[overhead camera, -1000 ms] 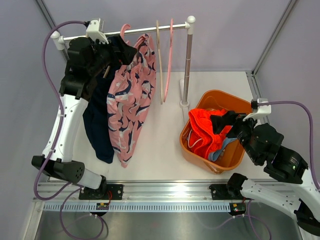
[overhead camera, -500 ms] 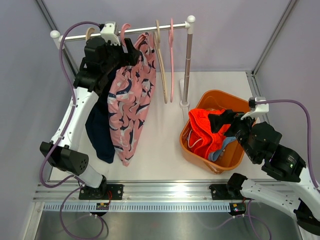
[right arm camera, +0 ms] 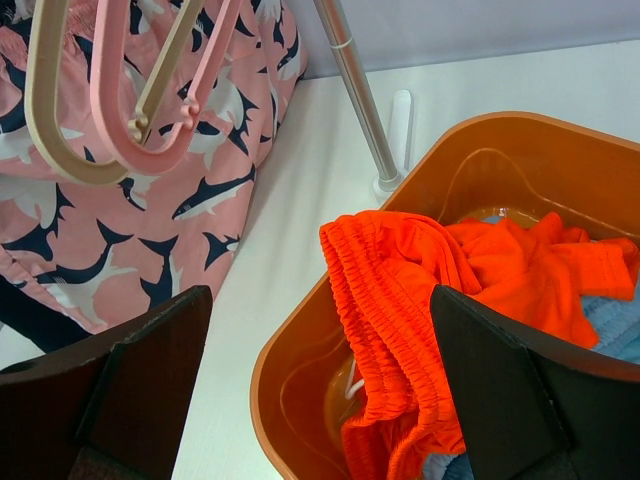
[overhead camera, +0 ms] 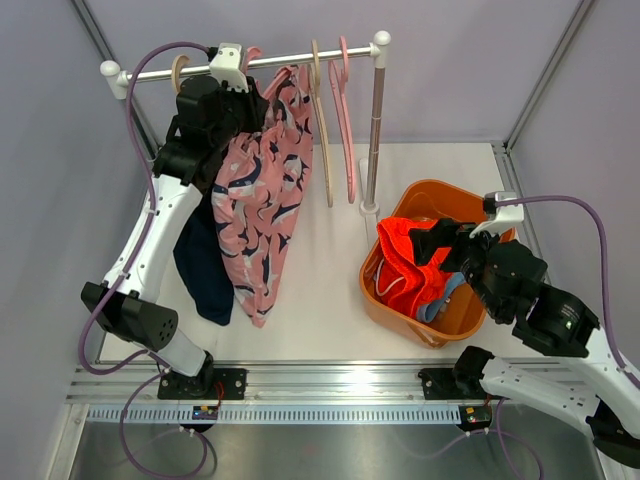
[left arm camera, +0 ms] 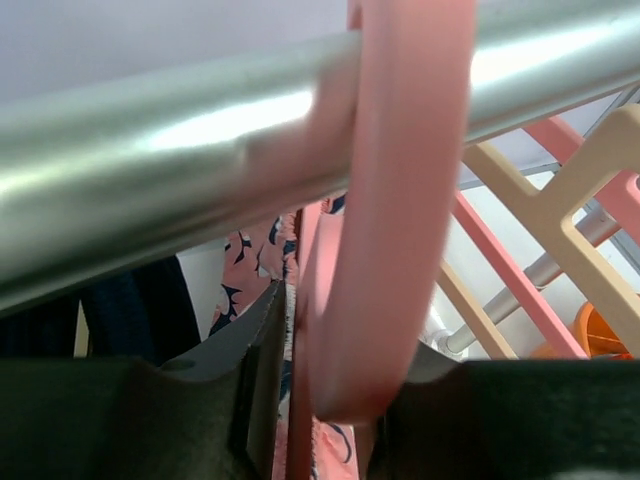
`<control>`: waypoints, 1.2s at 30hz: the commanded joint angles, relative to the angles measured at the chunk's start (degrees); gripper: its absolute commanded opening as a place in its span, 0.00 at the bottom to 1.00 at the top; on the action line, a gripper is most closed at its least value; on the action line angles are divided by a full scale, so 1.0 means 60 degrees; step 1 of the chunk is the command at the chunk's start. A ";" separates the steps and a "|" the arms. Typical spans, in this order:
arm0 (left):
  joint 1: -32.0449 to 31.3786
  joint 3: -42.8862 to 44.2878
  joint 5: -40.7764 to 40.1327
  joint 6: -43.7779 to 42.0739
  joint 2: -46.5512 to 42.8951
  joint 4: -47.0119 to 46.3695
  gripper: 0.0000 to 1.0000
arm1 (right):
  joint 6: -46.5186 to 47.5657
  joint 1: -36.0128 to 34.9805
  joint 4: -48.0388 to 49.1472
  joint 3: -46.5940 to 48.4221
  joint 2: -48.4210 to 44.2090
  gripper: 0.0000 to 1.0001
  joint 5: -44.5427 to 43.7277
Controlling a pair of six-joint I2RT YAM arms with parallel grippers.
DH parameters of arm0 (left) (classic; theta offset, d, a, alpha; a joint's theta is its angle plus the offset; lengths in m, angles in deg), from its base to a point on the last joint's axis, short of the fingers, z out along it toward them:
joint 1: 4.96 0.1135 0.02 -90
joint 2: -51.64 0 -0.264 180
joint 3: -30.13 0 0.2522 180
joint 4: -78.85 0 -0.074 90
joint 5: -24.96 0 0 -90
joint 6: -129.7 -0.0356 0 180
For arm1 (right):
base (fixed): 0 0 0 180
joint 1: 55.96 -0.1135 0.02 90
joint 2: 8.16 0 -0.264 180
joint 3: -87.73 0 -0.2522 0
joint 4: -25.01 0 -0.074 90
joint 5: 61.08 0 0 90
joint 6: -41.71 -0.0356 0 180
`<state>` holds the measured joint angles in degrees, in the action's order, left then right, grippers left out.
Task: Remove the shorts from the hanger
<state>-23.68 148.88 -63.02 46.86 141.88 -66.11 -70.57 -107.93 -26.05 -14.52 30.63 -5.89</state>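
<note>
No writing, label, brand, number or sign can be read in any view; the pink fabric shorts with a dark navy shark-shaped print point(overhead camera: 255, 215) bear pattern only, no letters.

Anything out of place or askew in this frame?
Only a small thing: the orange shorts are bunched up and lap over the left rim of the orange basket rather than lying fully inside. Nothing looks spilled or damaged.
</note>
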 commanded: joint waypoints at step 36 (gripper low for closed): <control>-0.2313 -0.0167 -0.2446 -0.0842 -0.2338 0.2986 0.00 | 0.0271 0.0048 0.0752 -0.0133 0.0595 1.00 0.0601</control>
<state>-34.96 150.22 -73.53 42.45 133.97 -49.48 -69.80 -107.93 -24.06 -15.92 32.22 -4.40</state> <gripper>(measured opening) 0.071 0.993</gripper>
